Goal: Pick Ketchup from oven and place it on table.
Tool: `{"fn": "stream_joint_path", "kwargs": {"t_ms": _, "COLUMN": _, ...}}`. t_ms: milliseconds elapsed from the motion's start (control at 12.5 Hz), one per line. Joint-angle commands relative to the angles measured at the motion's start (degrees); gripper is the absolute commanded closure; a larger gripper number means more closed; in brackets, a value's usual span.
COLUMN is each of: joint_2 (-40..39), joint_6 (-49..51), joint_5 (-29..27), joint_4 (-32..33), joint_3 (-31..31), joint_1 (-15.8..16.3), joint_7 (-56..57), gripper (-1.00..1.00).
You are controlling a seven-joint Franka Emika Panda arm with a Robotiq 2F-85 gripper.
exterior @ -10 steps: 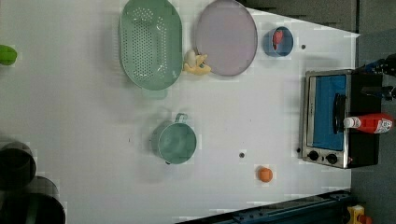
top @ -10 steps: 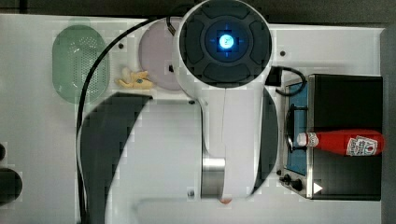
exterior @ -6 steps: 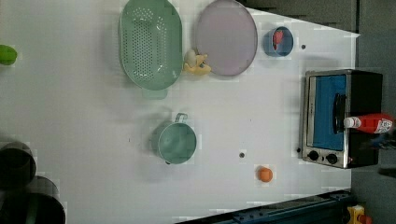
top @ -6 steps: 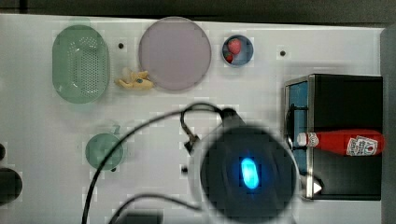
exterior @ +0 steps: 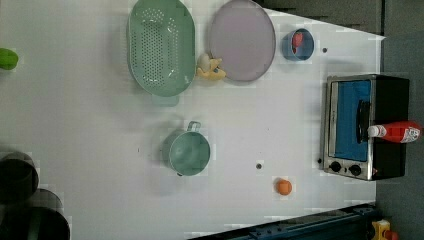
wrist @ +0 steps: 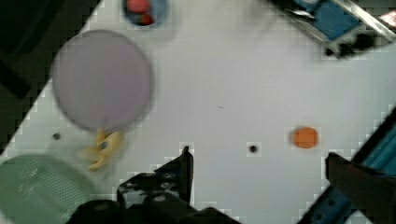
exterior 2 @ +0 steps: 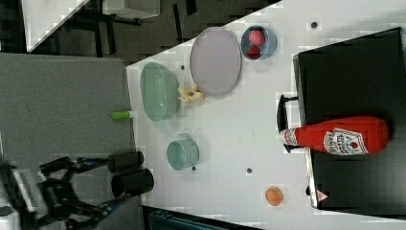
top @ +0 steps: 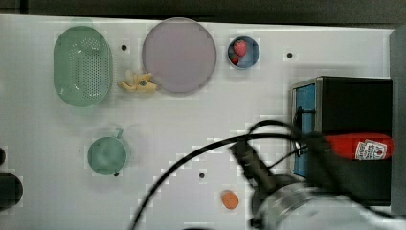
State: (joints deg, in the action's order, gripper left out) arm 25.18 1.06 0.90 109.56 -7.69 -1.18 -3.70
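A: Where's the Ketchup (exterior 2: 342, 135)?
B: Lying on its side atop the oven (exterior: 390, 95), cap toward the glass door, at the top view's right.
A: And the gripper (wrist: 257, 163)?
B: Fingers spread wide over the table (wrist: 224, 93), holding nothing.

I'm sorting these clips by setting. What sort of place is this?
Likely a lab bench staged as a kitchen: a white table with small dark holes holds a toaster oven with a ketchup bottle lying on top, plus a green colander and a plate.

Gripper (wrist: 259, 163) wide apart, high above, facing down.
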Motion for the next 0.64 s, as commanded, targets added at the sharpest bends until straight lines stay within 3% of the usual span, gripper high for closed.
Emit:
{"fn": "stream_joint_path", "kwargs": {"t_ms": 80, "joint_2": -6.07, "joint_6": -2.61, "joint_5": -0.4, "joint_4": 2.68, "joint_3": -6.62, "joint_1": -1.96, "joint_7": 1.27, "gripper": -1.0}}
{"fn": "stream_joint_path", "kwargs": {"t_ms": 640, "joint_2": -17.36, "joint_6": -17.54, "joint_5": -0.4, "joint_4": 2.63, "joint_3": -19.86, "joint_1": -2.39, "joint_7": 1.27, "gripper": -1.0}}
